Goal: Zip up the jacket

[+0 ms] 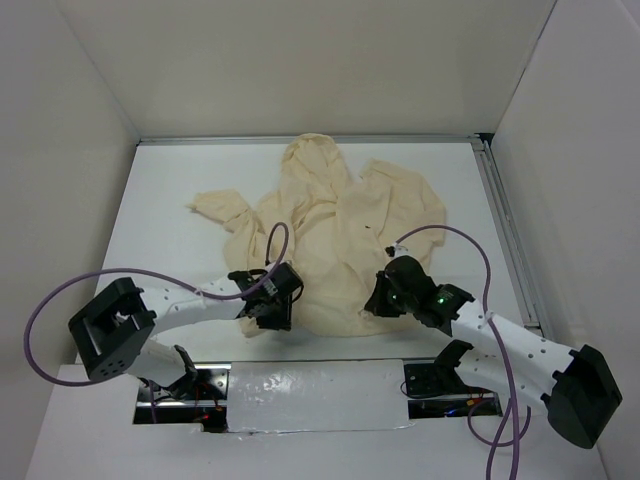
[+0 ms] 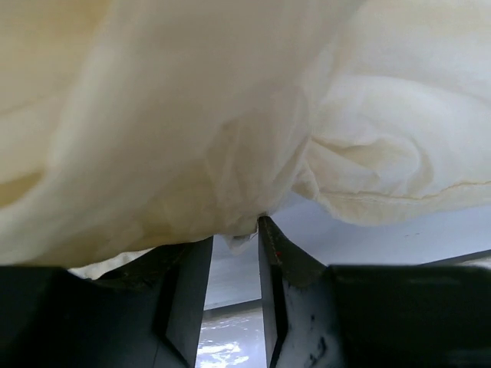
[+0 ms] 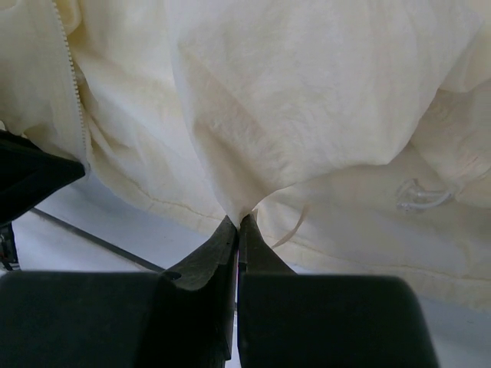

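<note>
The cream jacket point(image 1: 340, 230) lies crumpled on the white table, hood toward the far side. My left gripper point(image 1: 264, 318) is at its near left hem. In the left wrist view the left gripper point(image 2: 234, 230) has its jaws apart, with the jacket point(image 2: 230, 115) draped over the tips and a bit of hem hanging between them. My right gripper point(image 1: 374, 303) is at the near right hem. In the right wrist view the right gripper point(image 3: 239, 221) is shut on a pinch of the jacket point(image 3: 307, 92). Zipper teeth point(image 3: 71, 92) run down the left side.
White walls enclose the table on three sides. A metal rail point(image 1: 505, 230) runs along the right edge. Purple cables point(image 1: 470, 240) arc over both arms. A clear plastic loop point(image 3: 420, 195) lies on the fabric. The left arm's dark body point(image 3: 31, 180) shows in the right wrist view.
</note>
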Tool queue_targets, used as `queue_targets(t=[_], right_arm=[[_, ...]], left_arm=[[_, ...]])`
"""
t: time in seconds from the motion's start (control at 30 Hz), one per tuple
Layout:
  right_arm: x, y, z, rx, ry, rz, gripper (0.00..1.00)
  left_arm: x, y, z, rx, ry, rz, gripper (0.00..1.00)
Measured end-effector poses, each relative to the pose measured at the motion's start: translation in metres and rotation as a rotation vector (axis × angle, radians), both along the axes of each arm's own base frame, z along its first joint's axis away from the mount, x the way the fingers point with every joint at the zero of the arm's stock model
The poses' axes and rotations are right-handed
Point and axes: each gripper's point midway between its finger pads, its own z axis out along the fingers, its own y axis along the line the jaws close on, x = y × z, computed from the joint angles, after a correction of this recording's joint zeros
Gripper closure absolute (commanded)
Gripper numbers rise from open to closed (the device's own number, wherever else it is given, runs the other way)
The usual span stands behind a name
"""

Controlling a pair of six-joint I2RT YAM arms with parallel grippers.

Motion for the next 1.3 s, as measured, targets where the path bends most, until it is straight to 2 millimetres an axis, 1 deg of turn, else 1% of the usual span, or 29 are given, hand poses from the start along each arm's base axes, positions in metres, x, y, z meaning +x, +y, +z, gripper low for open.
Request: queue_targets(t=[0.03, 0.07, 0.1, 0.13, 0.17, 0.2, 0.23, 0.3, 0.4, 0.47, 0.57, 0.6, 0.67, 0.77, 0.83, 0.9, 0.93, 1.0, 1.1, 1.17, 1.23, 1.3], right_arm=[[0.001, 0.0, 0.0, -0.001, -0.003, -0.003, 1.0], [0.001, -0.001, 0.0, -0.002, -0.006, -0.008, 1.0], [0.002, -0.002, 0.0, -0.003, -0.007, -0.014, 1.0], [0.002, -0.003, -0.001, -0.005, -0.007, -0.019, 1.0], [0.002, -0.004, -0.002, -0.007, -0.005, -0.023, 1.0], [0.001, -0.005, -0.003, -0.008, -0.004, -0.024, 1.0], [0.0, -0.006, -0.004, -0.01, -0.001, -0.026, 1.0], [0.0, -0.007, -0.006, -0.012, 0.003, -0.028, 1.0], [-0.001, -0.008, -0.007, -0.012, 0.002, -0.032, 1.0], [0.0, -0.008, -0.007, -0.011, -0.001, -0.033, 1.0], [0.001, -0.008, -0.003, 0.002, -0.015, -0.034, 1.0], [0.002, -0.007, -0.001, 0.01, -0.024, -0.033, 1.0], [0.003, -0.004, 0.007, 0.039, -0.048, -0.017, 1.0], [0.006, 0.005, 0.025, 0.106, -0.109, 0.018, 1.0], [0.011, 0.012, 0.041, 0.158, -0.165, 0.041, 1.0], [0.015, 0.018, 0.056, 0.209, -0.216, 0.058, 1.0], [0.019, 0.022, 0.066, 0.24, -0.251, 0.065, 1.0], [0.026, 0.031, 0.094, 0.328, -0.344, 0.089, 1.0], [0.03, 0.042, 0.134, 0.447, -0.488, 0.151, 1.0], [0.03, 0.048, 0.154, 0.494, -0.568, 0.204, 1.0], [0.029, 0.053, 0.169, 0.522, -0.634, 0.254, 1.0], [0.029, 0.057, 0.178, 0.537, -0.681, 0.298, 1.0]], left_arm=[[0.0, -0.002, 0.0, 0.004, 0.002, 0.002, 0.58], [-0.001, -0.004, -0.001, 0.014, 0.004, 0.001, 0.67], [-0.001, -0.007, -0.001, 0.02, 0.008, 0.008, 0.71], [-0.002, -0.01, -0.002, 0.032, 0.014, 0.008, 0.82], [-0.002, -0.013, -0.003, 0.042, 0.021, 0.009, 0.9], [-0.002, -0.015, -0.003, 0.052, 0.028, 0.015, 0.96], [-0.002, -0.018, -0.003, 0.06, 0.034, 0.015, 1.0], [-0.002, -0.022, -0.002, 0.071, 0.043, 0.016, 1.0], [-0.003, -0.022, -0.001, 0.068, 0.042, 0.018, 1.0], [-0.004, -0.021, 0.0, 0.052, 0.031, 0.012, 1.0], [-0.012, -0.012, 0.005, 0.041, 0.019, -0.023, 1.0], [-0.014, -0.009, 0.011, 0.029, 0.009, -0.036, 1.0], [-0.013, -0.012, 0.032, -0.029, -0.036, -0.064, 1.0], [-0.008, -0.019, 0.079, -0.175, -0.155, -0.101, 1.0], [-0.005, -0.024, 0.117, -0.288, -0.256, -0.138, 1.0], [-0.002, -0.027, 0.147, -0.369, -0.337, -0.16, 1.0], [0.0, -0.03, 0.16, -0.397, -0.373, -0.176, 1.0], [0.009, -0.039, 0.187, -0.459, -0.463, -0.207, 1.0], [0.026, -0.051, 0.209, -0.496, -0.552, -0.234, 1.0], [0.042, -0.059, 0.218, -0.499, -0.596, -0.235, 1.0], [0.06, -0.067, 0.228, -0.499, -0.633, -0.227, 1.0], [0.079, -0.075, 0.239, -0.509, -0.676, -0.223, 1.0]])
